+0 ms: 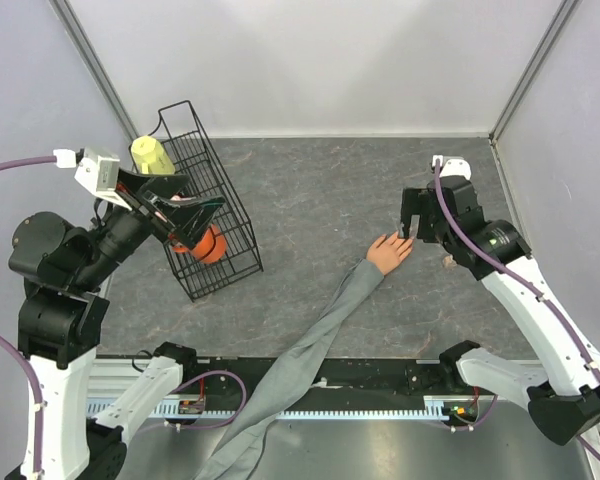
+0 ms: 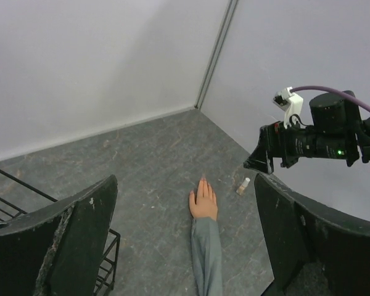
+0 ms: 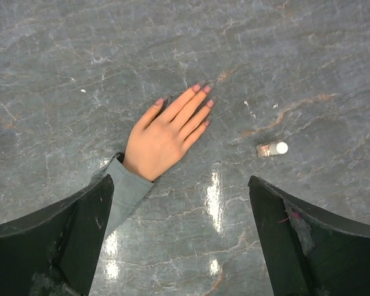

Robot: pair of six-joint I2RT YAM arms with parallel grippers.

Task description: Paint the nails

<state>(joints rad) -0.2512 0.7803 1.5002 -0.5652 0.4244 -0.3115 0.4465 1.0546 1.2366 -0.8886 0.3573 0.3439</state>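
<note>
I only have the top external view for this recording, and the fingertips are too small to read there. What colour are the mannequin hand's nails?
Observer: In the right wrist view the nails look reddish-pink on all five fingers of the mannequin hand.
Operator: Is the right gripper holding a brush over them?
Observer: No. That same view shows the right gripper open, with only bare table between its fingers.

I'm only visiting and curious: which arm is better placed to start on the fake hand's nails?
Right. The right gripper, open, hangs well above the hand and the small bottle beside it. The left gripper, also open, is off by the wire basket, far from both.
</note>
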